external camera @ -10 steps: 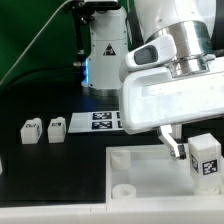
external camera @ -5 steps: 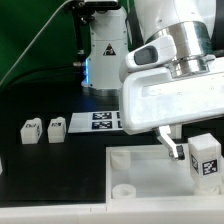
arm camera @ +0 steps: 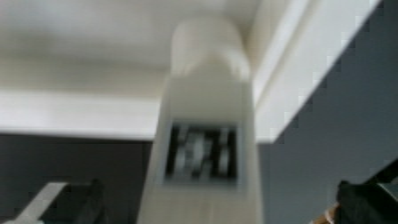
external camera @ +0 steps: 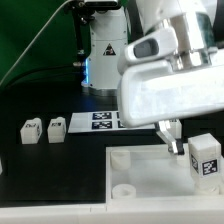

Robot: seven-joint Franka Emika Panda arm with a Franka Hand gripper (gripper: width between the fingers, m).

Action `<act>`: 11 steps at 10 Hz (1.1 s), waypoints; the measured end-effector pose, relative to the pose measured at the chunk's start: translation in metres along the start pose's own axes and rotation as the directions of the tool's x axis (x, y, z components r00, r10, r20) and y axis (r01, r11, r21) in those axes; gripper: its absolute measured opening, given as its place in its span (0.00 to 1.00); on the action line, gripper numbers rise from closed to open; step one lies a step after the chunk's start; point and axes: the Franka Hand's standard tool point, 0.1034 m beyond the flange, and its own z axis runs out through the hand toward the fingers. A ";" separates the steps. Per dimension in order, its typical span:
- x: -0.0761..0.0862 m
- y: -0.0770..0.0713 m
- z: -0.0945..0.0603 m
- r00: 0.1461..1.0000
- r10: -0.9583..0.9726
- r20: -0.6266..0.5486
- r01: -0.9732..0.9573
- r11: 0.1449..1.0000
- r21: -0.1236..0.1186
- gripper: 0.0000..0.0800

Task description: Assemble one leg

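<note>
Arm body has shifted up and toward the exterior view's left since half a second ago, and the wrist housing now fills more of the frame. The fingers (external camera: 173, 137) have barely moved, hanging just beside the leg (external camera: 205, 160) on the exterior view's left, apart from it. The leg is where it was, upright on the white panel (external camera: 140, 165) near the exterior view's right edge, tag facing the camera. In the blurred wrist view the fingers are spread wide at either side of the leg and hold nothing. My read: it's re-posing to line up on this leg, grasp not yet made. Three spare legs (external camera: 30, 130) and the marker board (external camera: 100, 120) are unmoved on the tabletop (external camera: 60, 170).
</note>
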 end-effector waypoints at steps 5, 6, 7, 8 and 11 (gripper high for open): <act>0.003 -0.006 -0.002 0.877 -0.010 0.481 -0.045 0.994 0.103 0.81; 0.002 -0.007 0.001 0.845 -0.015 0.535 -0.057 0.991 0.117 0.81; -0.004 -0.008 0.004 0.818 -0.018 0.576 -0.068 0.990 0.127 0.81; -0.005 -0.008 0.007 0.827 -0.015 0.562 -0.067 0.990 0.124 0.81; -0.016 -0.011 0.011 0.825 -0.014 0.565 -0.067 0.990 0.122 0.81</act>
